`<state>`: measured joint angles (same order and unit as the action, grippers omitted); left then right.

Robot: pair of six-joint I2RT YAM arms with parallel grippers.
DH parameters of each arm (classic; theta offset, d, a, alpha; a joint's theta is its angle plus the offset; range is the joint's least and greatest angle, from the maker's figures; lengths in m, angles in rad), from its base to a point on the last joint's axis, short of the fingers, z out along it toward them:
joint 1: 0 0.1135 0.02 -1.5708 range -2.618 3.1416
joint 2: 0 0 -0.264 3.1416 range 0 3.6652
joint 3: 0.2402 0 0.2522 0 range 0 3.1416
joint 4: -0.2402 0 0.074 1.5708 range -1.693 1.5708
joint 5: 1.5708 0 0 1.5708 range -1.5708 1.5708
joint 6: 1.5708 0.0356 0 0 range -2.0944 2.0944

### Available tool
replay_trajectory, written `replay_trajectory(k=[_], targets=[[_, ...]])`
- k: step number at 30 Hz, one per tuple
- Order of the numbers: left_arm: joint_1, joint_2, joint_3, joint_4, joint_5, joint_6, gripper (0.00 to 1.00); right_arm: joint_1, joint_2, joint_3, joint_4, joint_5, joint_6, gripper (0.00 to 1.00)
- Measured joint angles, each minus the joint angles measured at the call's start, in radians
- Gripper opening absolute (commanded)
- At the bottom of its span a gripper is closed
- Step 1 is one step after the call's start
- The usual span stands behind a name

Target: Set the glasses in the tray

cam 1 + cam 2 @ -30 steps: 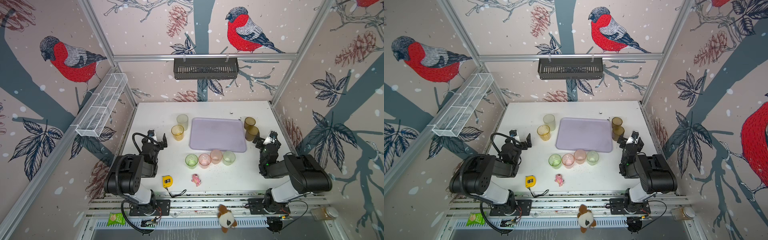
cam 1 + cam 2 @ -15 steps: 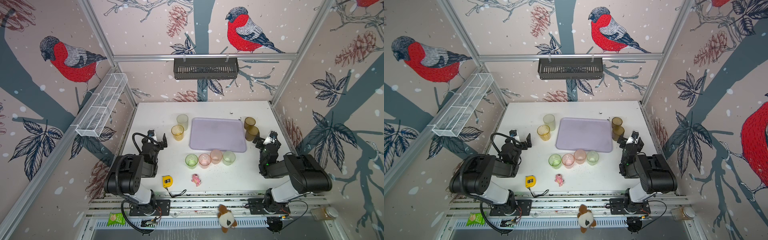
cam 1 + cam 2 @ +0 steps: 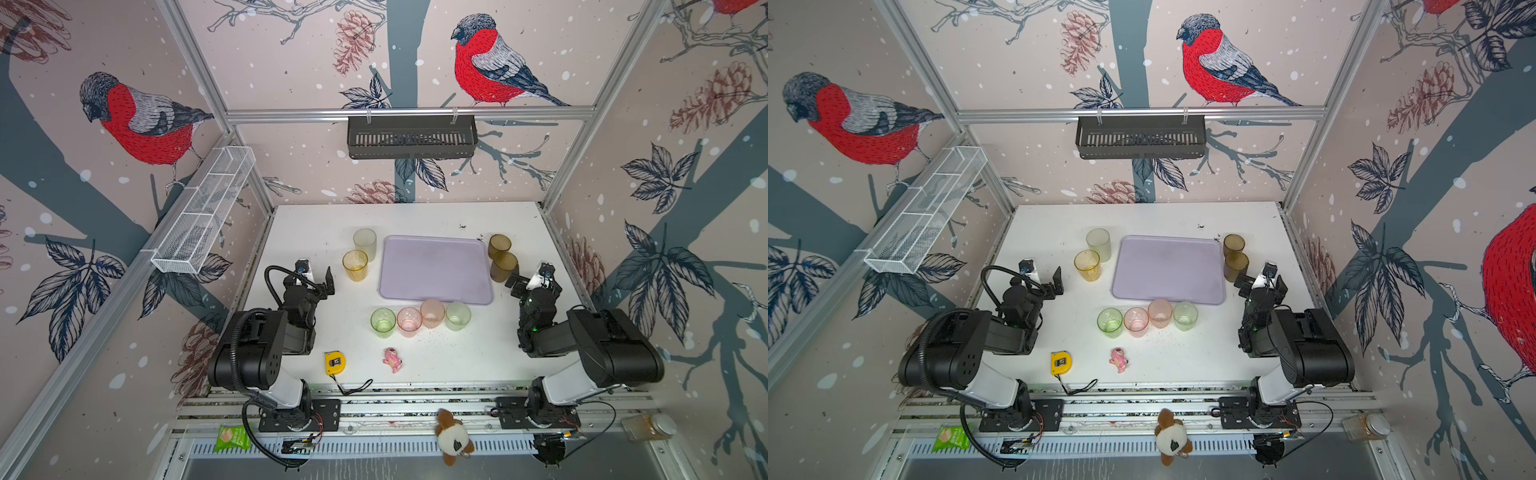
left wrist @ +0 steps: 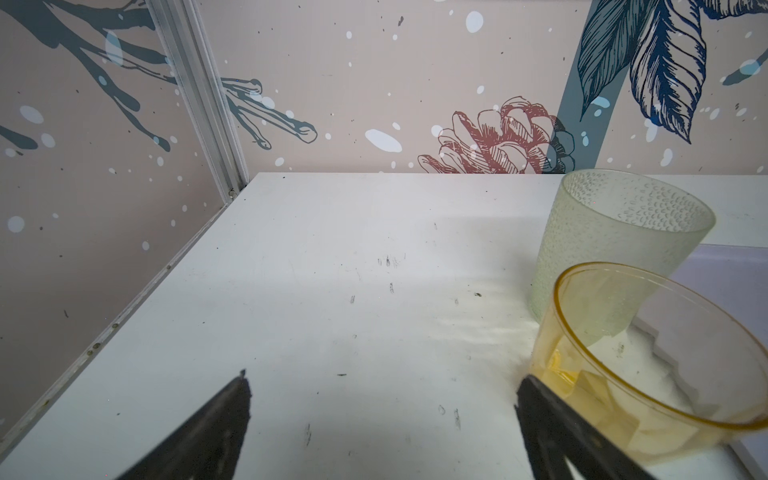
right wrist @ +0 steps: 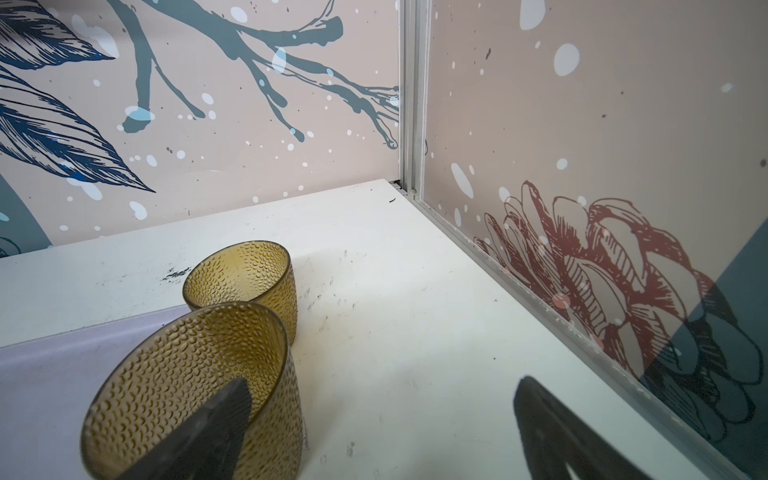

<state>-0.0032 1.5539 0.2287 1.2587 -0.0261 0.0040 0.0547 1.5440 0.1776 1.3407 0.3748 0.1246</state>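
Note:
The lavender tray (image 3: 436, 270) (image 3: 1169, 270) lies empty mid-table. Left of it stand a frosted whitish glass (image 3: 365, 243) (image 4: 615, 241) and an amber-yellow glass (image 3: 355, 265) (image 4: 648, 374). Two dark brown glasses (image 3: 499, 246) (image 3: 503, 267) stand at its right edge. In front of it a green (image 3: 382, 322), two pink (image 3: 409, 321) (image 3: 432, 313) and a pale green glass (image 3: 457, 316) form a row. My left gripper (image 3: 316, 275) (image 4: 384, 378) is open over bare table, the amber glass just outside one finger. My right gripper (image 3: 534, 284) (image 5: 382, 382) is open and empty, with the nearer brown glass (image 5: 187, 395) beside one finger.
A yellow tape measure (image 3: 334, 362) and a small pink toy (image 3: 392, 359) lie near the front edge. A black slotted basket (image 3: 411, 137) hangs on the back wall, a white wire basket (image 3: 203, 216) on the left wall. Walls close in on three sides.

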Motion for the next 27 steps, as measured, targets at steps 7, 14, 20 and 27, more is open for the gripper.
replay_trajectory(k=[7, 14, 20, 27], targets=[[0.0, 0.0, 0.0, 0.0, 0.0, 0.0, 0.99, 0.0, 0.0, 0.0, 0.0, 0.0, 0.0, 1.0], [0.0, 0.0, 0.0, 0.0, 0.0, 0.0, 0.99, 0.0, 0.0, 0.0, 0.0, 0.0, 0.0, 1.0], [0.0, -0.018, 0.013, -0.025, 0.004, 0.0, 0.99, 0.003, -0.042, 0.023, -0.035, 0.011, 0.001, 1.0], [0.005, -0.114, 0.039, -0.116, 0.009, -0.005, 0.99, 0.016, -0.132, 0.041, -0.121, 0.01, -0.021, 1.0]])
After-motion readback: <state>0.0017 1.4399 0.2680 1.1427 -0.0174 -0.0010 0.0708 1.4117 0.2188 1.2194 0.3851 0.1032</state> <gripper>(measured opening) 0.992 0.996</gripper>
